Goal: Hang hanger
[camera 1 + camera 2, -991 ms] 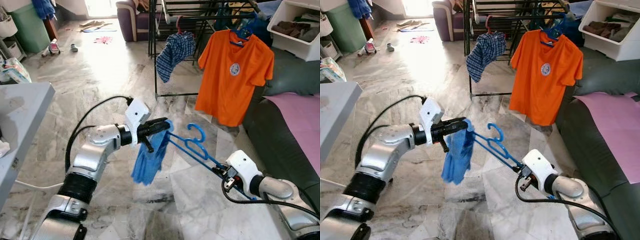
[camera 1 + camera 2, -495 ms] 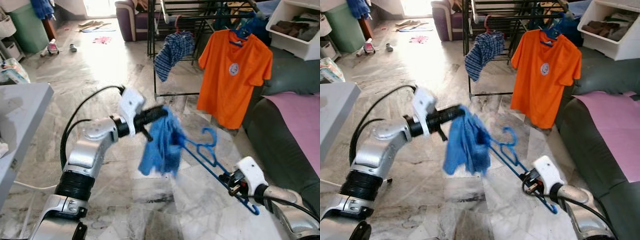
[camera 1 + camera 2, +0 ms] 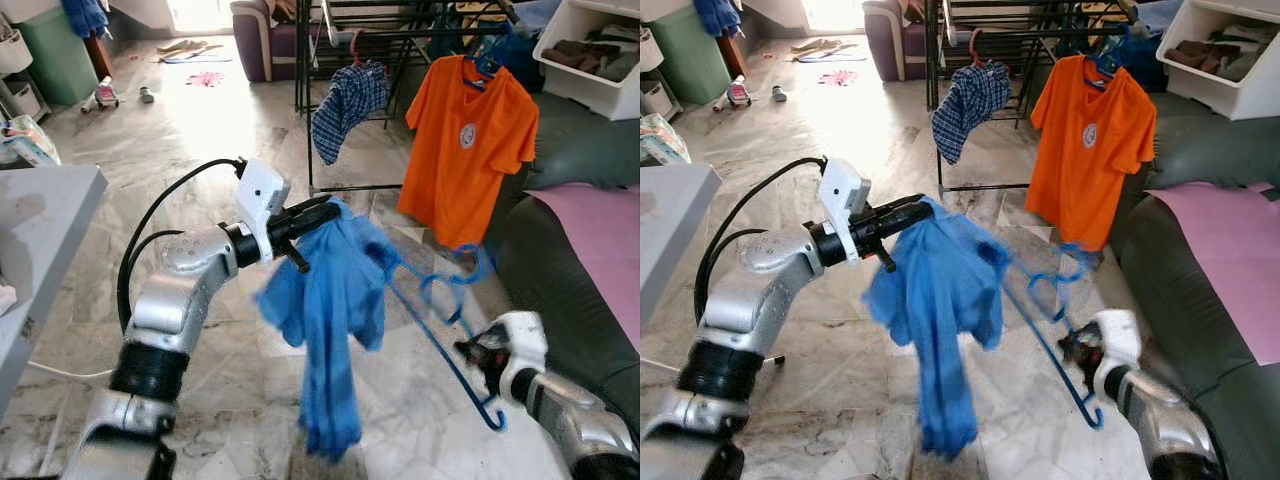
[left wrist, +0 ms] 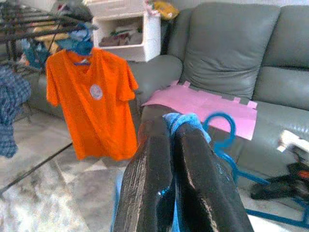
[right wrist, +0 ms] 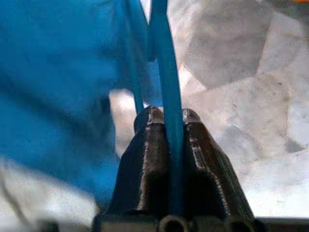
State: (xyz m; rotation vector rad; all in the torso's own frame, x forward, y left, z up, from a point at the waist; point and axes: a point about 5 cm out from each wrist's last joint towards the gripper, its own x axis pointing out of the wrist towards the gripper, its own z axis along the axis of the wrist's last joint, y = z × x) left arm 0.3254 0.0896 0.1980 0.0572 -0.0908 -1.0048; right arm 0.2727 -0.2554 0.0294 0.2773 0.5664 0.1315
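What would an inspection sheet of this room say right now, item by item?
Surface: marble floor, grey table at the robot's left.
Job's things: blue hanger partly inside a blue garment; drying rack ahead holds an orange T-shirt and checked shirt.
Clutter: items scattered on the far floor; white bin of clothes.
Grippers: left tool pinches the garment's top; right tool clamps the hanger's bar.
Cables: black cable looping along the left arm.
Surroundings: grey sofa with pink sheet.
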